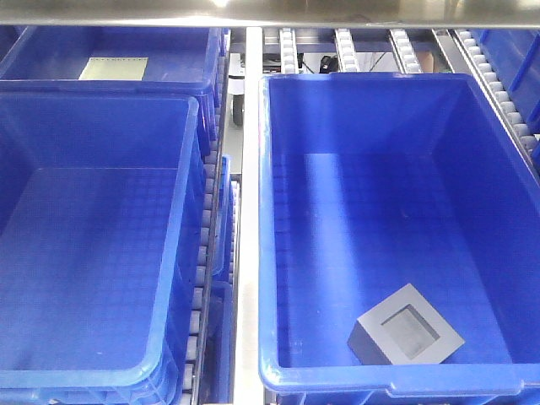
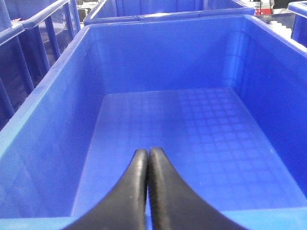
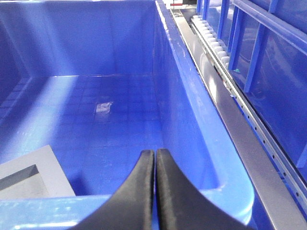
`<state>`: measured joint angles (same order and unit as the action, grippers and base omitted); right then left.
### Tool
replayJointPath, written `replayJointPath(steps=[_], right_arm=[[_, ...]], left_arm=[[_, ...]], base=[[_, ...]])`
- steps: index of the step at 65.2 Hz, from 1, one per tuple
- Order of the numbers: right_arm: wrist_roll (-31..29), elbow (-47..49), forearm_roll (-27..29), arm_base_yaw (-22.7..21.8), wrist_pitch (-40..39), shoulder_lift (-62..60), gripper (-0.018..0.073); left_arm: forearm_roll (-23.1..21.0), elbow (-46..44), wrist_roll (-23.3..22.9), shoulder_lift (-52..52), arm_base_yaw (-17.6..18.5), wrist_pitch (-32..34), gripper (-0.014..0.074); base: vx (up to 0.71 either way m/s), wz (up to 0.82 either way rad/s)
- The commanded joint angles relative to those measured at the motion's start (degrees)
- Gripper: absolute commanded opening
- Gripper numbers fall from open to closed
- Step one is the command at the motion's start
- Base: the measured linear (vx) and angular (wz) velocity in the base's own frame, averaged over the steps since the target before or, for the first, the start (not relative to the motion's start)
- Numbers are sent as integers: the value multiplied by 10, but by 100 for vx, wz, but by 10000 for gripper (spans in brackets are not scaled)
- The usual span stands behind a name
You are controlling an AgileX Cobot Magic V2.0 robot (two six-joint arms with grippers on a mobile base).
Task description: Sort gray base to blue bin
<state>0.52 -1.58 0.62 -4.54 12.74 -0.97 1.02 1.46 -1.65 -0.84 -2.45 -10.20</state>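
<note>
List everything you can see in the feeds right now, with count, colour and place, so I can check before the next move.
gray base: one, matte gray, recessed window facing up, on the floor at the near edge of the right blue bin.
left blue bin: one, bright blue, nothing in it.
rear blue bin: one, blue, behind the left bin, holding a pale flat sheet.
roller tracks: several, silver-white, behind and beside the bins.
metal divider rail: one, silver, between the bins.
left claw: black, shut, in front of the left bin.
right claw: black, shut, in front of the right bin.
</note>
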Motion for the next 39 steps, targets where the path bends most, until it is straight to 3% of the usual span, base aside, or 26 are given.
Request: replayJointPath(steps=[1,39], right_arm=[[-5,-1,-3,-1,-43,2,-5],[-5,-1,-3,-1,-43,2,-5]], left_arm=[[-1,-12,-1,-7,-1,42,2],[-1,-12,-1,-7,-1,42,2]], base=[[0,0],[0,0]])
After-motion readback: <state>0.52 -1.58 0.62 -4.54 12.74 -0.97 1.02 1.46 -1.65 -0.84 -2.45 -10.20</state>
